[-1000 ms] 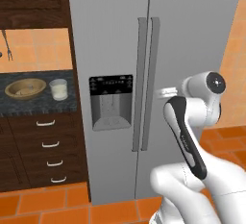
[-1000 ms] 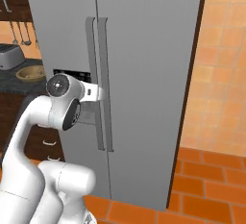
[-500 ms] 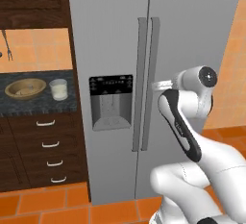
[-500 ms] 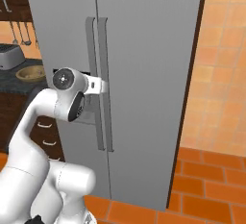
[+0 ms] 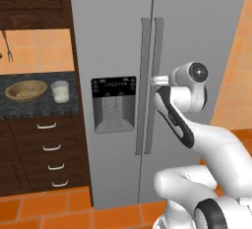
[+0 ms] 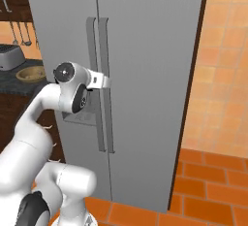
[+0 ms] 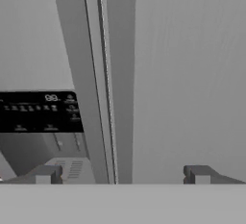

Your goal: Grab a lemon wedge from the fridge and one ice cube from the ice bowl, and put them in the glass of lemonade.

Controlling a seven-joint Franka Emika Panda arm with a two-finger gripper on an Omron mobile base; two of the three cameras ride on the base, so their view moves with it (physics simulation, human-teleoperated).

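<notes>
My pincer (image 7: 120, 175) is spread wide and holds nothing, its tips either side of the right door's handle (image 5: 157, 83) on the fridge (image 5: 197, 21), whose doors are shut. On the counter (image 5: 29, 107) left of the fridge, the glass (image 5: 60, 91) stands just beside the bowl (image 5: 25, 90).

Ice bowl (image 5: 26, 90) left of glass (image 5: 60, 91); fridge (image 5: 197, 26) right.

Open air before the shut fridge (image 5: 118, 36); its 2 handles (image 7: 103, 74) stand between the pincer (image 7: 120, 175) tips.
</notes>
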